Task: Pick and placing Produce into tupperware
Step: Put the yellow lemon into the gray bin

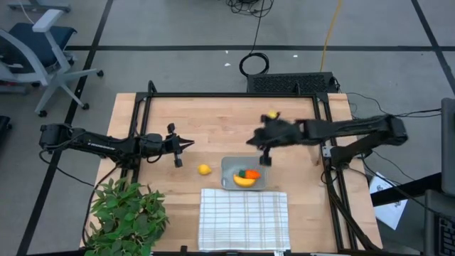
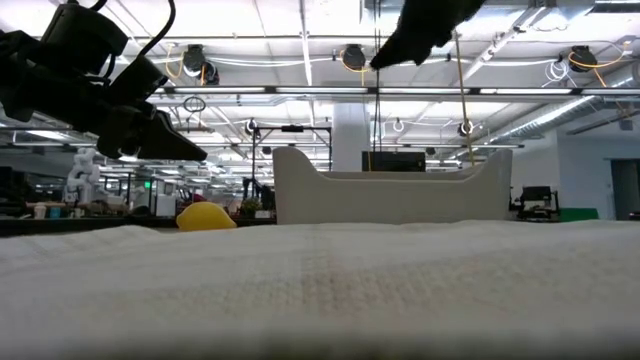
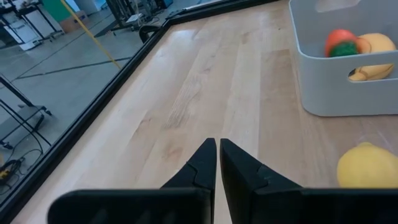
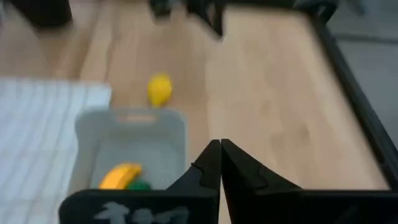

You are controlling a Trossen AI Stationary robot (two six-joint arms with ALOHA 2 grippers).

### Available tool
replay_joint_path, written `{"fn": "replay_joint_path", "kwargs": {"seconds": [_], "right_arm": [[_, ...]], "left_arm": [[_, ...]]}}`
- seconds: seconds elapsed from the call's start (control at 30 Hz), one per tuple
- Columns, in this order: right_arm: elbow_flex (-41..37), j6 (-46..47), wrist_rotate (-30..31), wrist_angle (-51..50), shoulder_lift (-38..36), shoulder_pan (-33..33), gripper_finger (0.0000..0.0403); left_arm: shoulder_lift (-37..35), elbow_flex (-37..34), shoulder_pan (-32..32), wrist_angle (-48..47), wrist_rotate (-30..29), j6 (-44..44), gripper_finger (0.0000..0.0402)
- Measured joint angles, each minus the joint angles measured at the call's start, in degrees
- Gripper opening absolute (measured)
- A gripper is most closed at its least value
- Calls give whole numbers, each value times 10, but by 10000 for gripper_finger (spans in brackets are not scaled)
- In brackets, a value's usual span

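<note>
Lemon-like small round yellow fruit lies on bare wood just ahead of the left gripper, its jaws pressed together, while the right gripper, seemingly closed too, hangs above the opaque grey plastic container.

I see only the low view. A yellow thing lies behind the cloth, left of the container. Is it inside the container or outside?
Observer: Outside. The high view shows the round yellow fruit on the bare table, apart from the tupperware.
Operator: What is inside the tupperware?
Observer: The banana and the carrot, lying side by side.
Operator: Which gripper is nearer to the fruit?
Observer: The left gripper, shut, beside the fruit. The right gripper is also shut, high above the tupperware's far rim.
</note>
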Motion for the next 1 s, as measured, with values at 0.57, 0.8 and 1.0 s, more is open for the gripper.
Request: {"fn": "replay_joint_path", "kwargs": {"seconds": [0.57, 0.8, 1.0], "right_arm": [[-280, 11, -25, 170, -313, -60, 0], [-377, 16, -57, 223, -405, -97, 0], [-458, 78, -99, 326, -456, -115, 0]], "left_arm": [[0, 0, 0, -7, -4, 3, 26], [0, 0, 0, -7, -4, -2, 26], [0, 0, 0, -7, -4, -7, 26]]}}
